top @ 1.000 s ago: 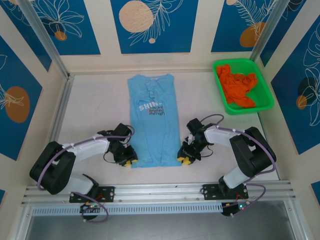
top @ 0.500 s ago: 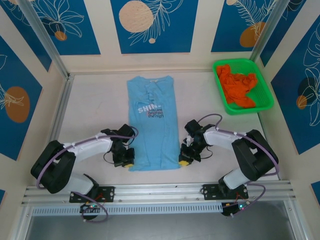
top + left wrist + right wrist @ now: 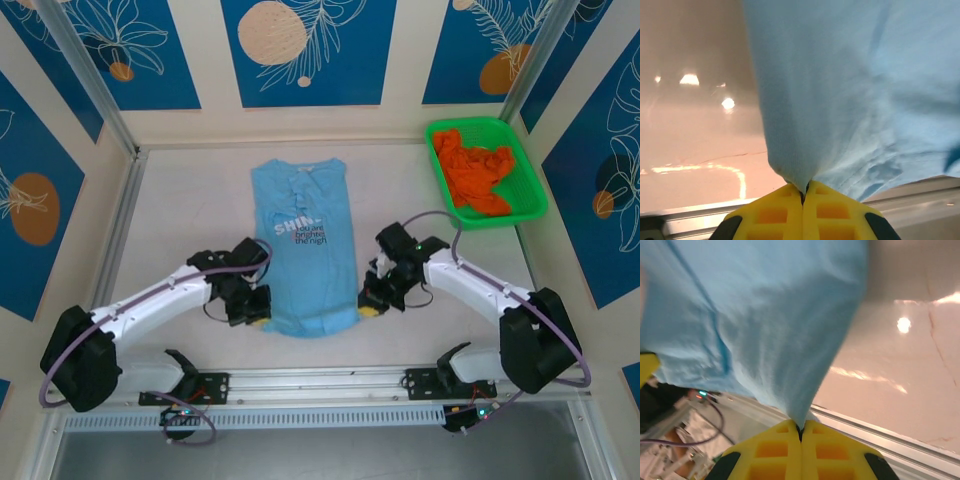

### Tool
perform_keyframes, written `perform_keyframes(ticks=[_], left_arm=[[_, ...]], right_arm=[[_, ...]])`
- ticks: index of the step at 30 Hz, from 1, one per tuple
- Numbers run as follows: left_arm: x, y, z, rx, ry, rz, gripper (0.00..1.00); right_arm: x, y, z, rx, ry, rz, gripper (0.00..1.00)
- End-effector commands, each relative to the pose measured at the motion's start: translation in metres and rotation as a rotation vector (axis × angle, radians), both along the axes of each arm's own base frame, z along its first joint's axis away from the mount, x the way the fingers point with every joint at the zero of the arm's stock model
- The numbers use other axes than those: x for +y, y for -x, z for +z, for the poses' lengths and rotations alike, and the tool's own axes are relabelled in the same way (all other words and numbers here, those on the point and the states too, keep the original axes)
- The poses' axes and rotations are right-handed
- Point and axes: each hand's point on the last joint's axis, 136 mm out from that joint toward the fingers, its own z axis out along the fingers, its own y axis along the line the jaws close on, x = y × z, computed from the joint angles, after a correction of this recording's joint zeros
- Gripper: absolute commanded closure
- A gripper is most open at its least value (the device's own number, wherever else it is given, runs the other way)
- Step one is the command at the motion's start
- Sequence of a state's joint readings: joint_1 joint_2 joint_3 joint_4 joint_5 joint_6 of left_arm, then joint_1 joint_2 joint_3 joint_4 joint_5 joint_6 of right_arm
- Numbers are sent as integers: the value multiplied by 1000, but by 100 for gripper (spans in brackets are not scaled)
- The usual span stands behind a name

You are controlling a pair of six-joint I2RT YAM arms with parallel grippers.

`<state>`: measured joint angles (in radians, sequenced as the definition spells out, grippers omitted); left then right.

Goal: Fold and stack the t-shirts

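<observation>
Top view: a light blue t-shirt [image 3: 303, 250] is laid flat lengthwise at the ctr of a pale table [image 3: 190, 220]. Its collar is pointed toward the far wall, and white "SHINE" lettering w/ small dark text is seen across the chest. The near hem is gripped at both corners: the L gripper [image 3: 258, 322] is set on the hem's left corner, the R gripper [image 3: 368, 306] on its right corner. The hem btwn them is slightly bunched.

L wrist view: the yellow fingers [image 3: 775, 215] are pressed together, and a corner of the blue cloth is pinched in the seam btwn them. The fabric is fanned out away from the tips, w/ glossy table seen to the left.

R wrist view: the yellow pads [image 3: 825, 455] are likewise pressed together, w/ the other blue corner pinched btwn them.

An orange t-shirt [image 3: 480, 175] is left crumpled inside a green mesh basket [image 3: 497, 220] at the table's far right corner, well apart from the blue shirt and both grippers.
</observation>
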<state>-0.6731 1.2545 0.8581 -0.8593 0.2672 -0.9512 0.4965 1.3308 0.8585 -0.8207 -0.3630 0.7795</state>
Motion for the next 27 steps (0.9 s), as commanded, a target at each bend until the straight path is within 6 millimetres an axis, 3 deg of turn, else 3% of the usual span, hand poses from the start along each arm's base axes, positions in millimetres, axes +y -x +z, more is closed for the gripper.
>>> perform_keyframes(ticks=[1,7,13,19,23,25,27], left_arm=[[4,-32,23,-28,16,75,100],[6,-116,45,-85,114,182,100],[17,-185,28,-43,126,206,100],[28,-231,4,-20,133,243,100],[26,-253,-9,1,142,235,100],[29,-266,-12,-6,134,247,89],[36,-275,-10,-24,111,269,85]], right_arm=[[-4,-29,25,-2,-16,-48,100],[-5,-108,40,4,-20,-145,100],[4,-176,17,86,-9,-215,100],[19,-223,-12,155,3,-239,100],[24,-243,-25,181,24,-254,100],[23,-249,-32,211,32,-282,99],[21,-255,-36,222,42,-313,90]])
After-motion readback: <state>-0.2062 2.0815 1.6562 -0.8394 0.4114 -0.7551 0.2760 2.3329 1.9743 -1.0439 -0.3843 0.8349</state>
